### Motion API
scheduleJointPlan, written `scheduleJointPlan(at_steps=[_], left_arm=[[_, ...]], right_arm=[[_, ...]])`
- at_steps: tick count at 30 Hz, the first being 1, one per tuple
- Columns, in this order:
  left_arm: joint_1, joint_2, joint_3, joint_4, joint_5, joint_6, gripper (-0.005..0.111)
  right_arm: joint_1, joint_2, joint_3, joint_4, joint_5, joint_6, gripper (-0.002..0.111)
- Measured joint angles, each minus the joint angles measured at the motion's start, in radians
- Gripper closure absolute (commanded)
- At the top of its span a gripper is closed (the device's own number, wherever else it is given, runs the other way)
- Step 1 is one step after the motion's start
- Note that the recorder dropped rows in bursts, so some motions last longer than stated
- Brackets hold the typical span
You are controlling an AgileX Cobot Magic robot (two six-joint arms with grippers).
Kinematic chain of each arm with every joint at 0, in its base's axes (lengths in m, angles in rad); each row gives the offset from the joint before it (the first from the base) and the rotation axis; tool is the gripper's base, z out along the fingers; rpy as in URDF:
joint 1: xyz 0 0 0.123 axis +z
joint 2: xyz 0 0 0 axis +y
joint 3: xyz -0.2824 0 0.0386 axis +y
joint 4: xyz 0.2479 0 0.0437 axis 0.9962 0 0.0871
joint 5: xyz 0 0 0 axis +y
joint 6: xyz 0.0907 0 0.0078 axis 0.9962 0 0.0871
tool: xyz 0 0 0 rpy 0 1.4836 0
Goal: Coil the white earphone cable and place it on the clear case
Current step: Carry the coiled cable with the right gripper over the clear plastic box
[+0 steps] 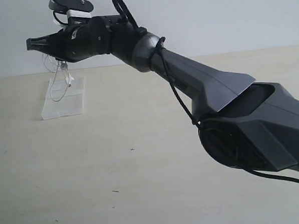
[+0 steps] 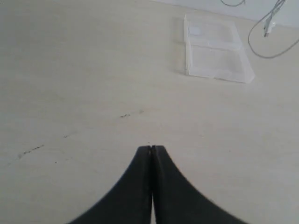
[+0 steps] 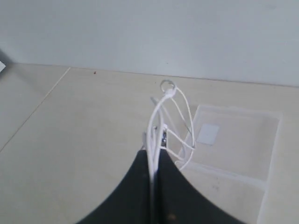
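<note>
The white earphone cable (image 1: 59, 79) hangs in loose loops from my right gripper (image 1: 31, 44), which reaches across to the far left and is shut on it. Those loops dangle just over the clear case (image 1: 63, 101), a flat transparent box lying on the table. The right wrist view has the cable (image 3: 167, 108) bunched between the closed fingers of the right gripper (image 3: 153, 151), with the case (image 3: 243, 144) and its whitish patch beyond. My left gripper (image 2: 151, 148) is shut on nothing, well above bare table; the case (image 2: 216, 49) and a hanging loop of cable (image 2: 266, 39) lie far ahead of it.
The right arm's dark body (image 1: 230, 118) stretches diagonally across the exterior view. A pale wall (image 1: 209, 13) rises behind the light wooden table (image 1: 117, 169). A few small dark marks (image 2: 124, 115) dot the tabletop.
</note>
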Motion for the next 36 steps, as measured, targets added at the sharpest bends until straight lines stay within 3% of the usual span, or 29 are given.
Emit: scheduleJointPlan(at_steps=[22, 36], left_arm=[[0.000, 0.006, 0.050, 0.030, -0.148, -0.005, 0.107], [0.000, 0.006, 0.065, 0.030, -0.161, -0.007, 0.107]], right_arm=[[0.000, 0.154, 0.000, -0.026, -0.433, -0.085, 0.108], [0.000, 0.199, 0.000, -0.040, -0.463, -0.144, 0.108]])
